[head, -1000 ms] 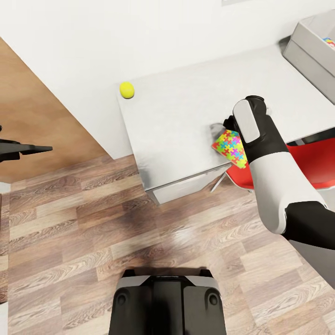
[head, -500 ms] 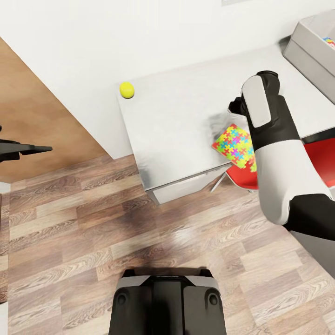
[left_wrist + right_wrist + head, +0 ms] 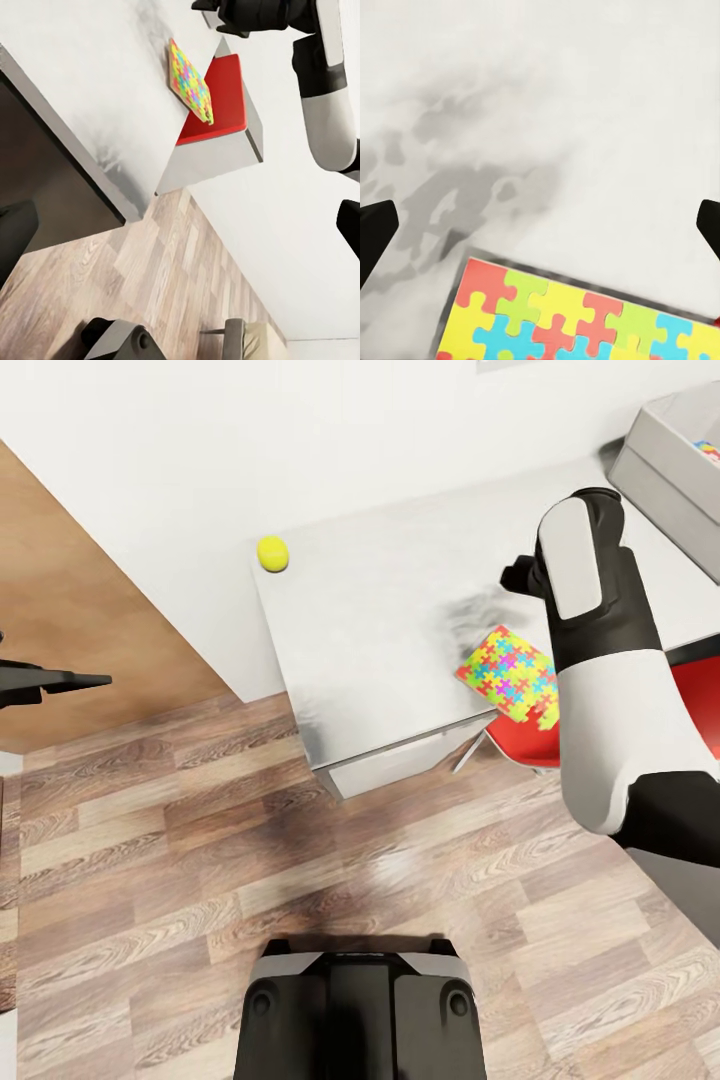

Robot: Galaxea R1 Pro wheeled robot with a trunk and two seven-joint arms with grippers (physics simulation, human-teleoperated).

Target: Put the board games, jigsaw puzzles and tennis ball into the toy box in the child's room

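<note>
One jigsaw puzzle lies flat at the table's front edge, its corner hanging over a red chair. My right gripper hovers just beyond it, towards the wall, mostly hidden by the forearm. In the right wrist view the right gripper is open, with bare tabletop between its fingertips and the puzzle just short of them. The tennis ball rests at the table's far left corner. The toy box stands at the far right. My left gripper hangs open off to the left, over the floor.
A colourful item peeks out of the toy box at the frame's edge. The left wrist view looks across the table at the puzzle, the red chair and my right arm. Wood-plank floor lies between my base and the table.
The right arm has risen off the puzzle and moved towards the wall and the toy box. The puzzle lies as before, now less covered by the arm. The left arm has not moved.
</note>
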